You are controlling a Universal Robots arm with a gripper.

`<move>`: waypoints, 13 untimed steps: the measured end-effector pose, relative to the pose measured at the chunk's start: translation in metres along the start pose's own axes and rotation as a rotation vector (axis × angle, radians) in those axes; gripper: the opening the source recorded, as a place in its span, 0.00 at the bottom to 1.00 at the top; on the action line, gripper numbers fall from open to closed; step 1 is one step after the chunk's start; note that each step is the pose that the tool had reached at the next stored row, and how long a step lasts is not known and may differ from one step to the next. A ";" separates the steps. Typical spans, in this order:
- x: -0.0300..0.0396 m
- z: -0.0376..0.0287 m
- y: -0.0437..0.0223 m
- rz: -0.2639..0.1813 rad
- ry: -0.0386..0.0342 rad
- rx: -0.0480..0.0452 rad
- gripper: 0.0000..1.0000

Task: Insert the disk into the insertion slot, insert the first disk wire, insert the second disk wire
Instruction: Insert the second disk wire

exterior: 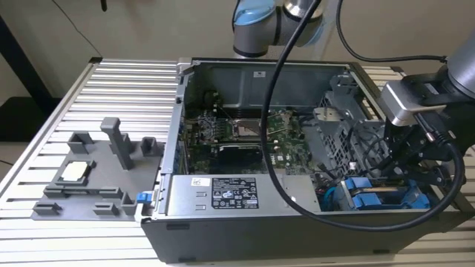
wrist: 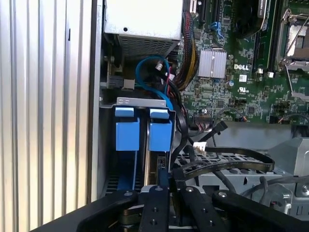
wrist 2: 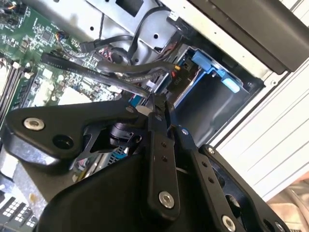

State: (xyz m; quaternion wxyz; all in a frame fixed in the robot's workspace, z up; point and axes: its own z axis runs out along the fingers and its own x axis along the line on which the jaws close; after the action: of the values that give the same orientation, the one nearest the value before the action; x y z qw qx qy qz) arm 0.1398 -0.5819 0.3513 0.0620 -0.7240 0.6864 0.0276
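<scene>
Slatted metal bench (exterior: 111,89), blue-framed disk (wrist: 160,135) seated in grey insertion slot (wrist: 140,102), pincer (wrist 2: 157,104) nearly closed

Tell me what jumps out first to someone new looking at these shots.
The open computer case on the slatted metal table, its green motherboard bare. Next, the two bright blue drive carriers side by side in the grey drive cage, at the case's corner on the exterior view's right, with the black gripper down among the black cables right beside them.

Even, bright light (soft shadows)
</scene>
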 end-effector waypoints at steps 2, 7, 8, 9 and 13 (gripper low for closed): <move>0.0001 0.0008 -0.0005 0.001 0.0004 -0.0003 0.16; 0.0007 0.0049 -0.0004 0.011 0.0008 0.0008 0.16; 0.0008 0.0057 -0.0003 0.015 0.0011 0.0014 0.16; 0.0009 0.0064 -0.0003 0.020 0.0013 0.0021 0.16; 0.0012 0.0085 -0.0002 0.040 0.0023 0.0045 0.16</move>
State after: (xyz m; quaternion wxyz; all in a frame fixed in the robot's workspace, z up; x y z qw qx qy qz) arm 0.1404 -0.5820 0.3427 0.0622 -0.7100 0.7009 0.0264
